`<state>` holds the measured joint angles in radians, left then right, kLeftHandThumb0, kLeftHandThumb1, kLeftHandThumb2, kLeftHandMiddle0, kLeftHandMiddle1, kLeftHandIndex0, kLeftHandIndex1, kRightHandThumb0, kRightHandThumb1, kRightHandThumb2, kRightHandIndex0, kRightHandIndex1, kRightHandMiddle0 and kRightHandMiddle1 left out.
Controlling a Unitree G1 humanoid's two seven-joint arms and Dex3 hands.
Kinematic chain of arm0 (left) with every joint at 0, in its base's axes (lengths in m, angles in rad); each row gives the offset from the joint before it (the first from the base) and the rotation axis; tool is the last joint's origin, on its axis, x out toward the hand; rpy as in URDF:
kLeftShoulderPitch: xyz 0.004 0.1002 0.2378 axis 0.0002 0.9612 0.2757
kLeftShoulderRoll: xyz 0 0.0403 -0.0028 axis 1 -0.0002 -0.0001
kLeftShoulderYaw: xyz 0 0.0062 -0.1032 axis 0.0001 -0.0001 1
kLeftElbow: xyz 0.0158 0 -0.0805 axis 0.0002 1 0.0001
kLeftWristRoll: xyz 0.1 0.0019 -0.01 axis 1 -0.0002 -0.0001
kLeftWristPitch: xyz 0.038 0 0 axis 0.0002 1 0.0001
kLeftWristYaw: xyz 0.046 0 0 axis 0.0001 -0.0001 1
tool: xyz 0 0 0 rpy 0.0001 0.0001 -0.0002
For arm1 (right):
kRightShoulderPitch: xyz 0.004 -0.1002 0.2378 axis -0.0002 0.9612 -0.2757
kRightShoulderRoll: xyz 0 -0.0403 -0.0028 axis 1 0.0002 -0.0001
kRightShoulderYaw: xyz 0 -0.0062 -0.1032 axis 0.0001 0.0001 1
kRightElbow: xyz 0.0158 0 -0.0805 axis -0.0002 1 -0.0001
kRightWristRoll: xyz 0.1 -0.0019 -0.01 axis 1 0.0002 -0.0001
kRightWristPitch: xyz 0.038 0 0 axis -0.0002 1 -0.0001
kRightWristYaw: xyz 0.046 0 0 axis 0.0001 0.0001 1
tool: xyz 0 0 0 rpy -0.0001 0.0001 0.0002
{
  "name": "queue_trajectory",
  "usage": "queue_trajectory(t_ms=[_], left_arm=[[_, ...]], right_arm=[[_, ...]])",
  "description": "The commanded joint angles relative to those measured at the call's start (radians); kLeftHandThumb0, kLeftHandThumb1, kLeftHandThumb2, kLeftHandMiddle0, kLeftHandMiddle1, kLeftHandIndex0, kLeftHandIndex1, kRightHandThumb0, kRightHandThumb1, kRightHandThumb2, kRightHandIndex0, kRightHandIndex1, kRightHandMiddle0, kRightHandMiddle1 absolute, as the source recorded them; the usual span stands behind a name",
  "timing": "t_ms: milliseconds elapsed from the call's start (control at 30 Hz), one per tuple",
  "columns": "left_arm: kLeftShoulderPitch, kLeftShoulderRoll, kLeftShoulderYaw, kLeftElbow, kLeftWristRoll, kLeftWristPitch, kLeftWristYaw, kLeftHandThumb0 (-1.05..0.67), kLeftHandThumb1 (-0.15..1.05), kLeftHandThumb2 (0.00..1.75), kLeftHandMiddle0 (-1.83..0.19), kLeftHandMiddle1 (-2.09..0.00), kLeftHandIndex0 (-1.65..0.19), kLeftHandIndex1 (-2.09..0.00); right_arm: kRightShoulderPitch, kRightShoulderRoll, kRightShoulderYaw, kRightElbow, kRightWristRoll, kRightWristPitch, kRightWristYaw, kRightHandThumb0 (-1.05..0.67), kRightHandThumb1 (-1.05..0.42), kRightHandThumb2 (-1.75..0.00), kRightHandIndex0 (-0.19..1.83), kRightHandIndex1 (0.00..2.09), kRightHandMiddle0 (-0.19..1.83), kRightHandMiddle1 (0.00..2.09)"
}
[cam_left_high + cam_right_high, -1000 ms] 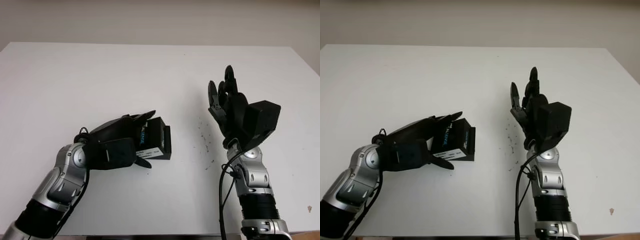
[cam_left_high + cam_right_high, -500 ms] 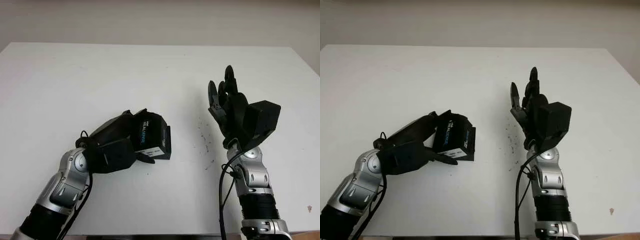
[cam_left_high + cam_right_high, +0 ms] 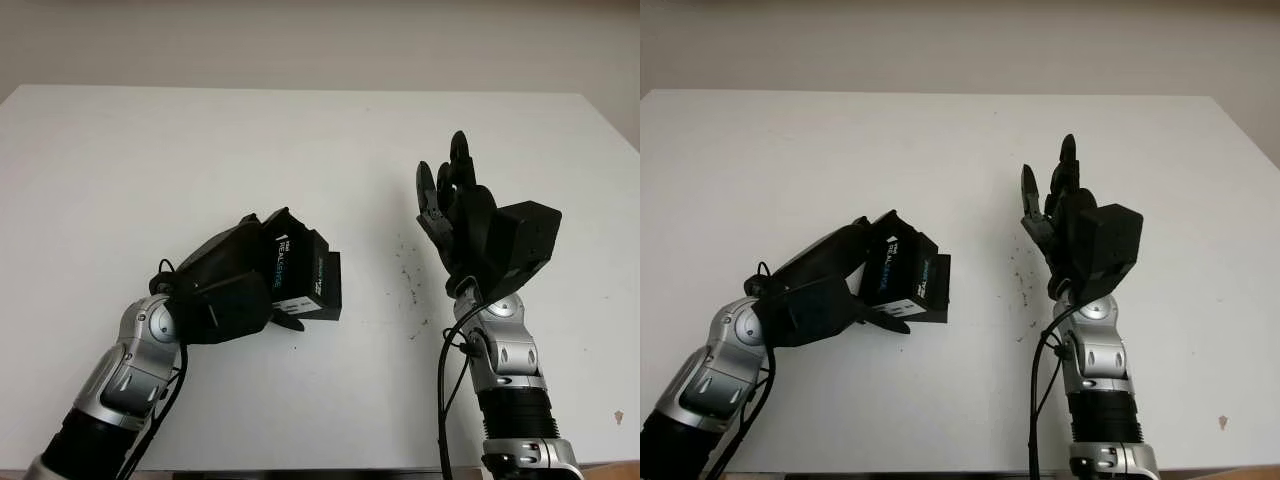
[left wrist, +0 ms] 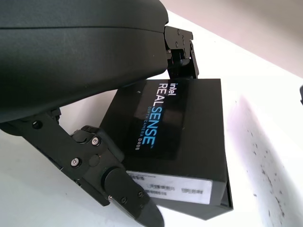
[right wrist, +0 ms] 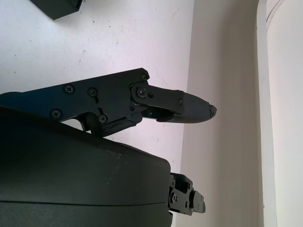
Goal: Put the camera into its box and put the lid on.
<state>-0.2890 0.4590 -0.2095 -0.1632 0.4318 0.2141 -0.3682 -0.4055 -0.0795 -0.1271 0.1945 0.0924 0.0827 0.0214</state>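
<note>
Tilted up since before, black box's lid gripped by left hand [image 3: 232,290] over white table [image 3: 200,150]. Left wrist view reads its RealSense label. Right hand [image 3: 462,215] open, raised, holding nothing. Beige wall behind.

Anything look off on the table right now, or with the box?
The black box's lid sits tilted in the left hand, its base flat on the white table. Dark specks are scattered on the table between the box and the open right hand. I can't see any damage to the box.
</note>
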Motion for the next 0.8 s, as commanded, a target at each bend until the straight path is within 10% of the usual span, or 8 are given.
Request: queue_trajectory(t_ms=[0,767], left_arm=[[-0.024,0.012,0.026,-0.032,0.004,0.019,-0.008,-0.21,1.05,0.11,-0.35,-1.85,-0.09,-1.59],[-0.176,0.074,0.005,-0.113,-0.004,0.247,-0.224,-0.21,1.05,0.08,-0.37,-1.72,-0.13,-1.5]], right_arm=[[0.001,-0.001,0.003,-0.014,-0.002,0.005,-0.001,-0.53,-1.05,-0.49,-0.17,0.06,-0.14,0.06],[0.011,0.008,0.023,-0.037,-0.019,0.051,-0.019,-0.53,-1.05,-0.48,-0.17,0.06,-0.13,0.06]])
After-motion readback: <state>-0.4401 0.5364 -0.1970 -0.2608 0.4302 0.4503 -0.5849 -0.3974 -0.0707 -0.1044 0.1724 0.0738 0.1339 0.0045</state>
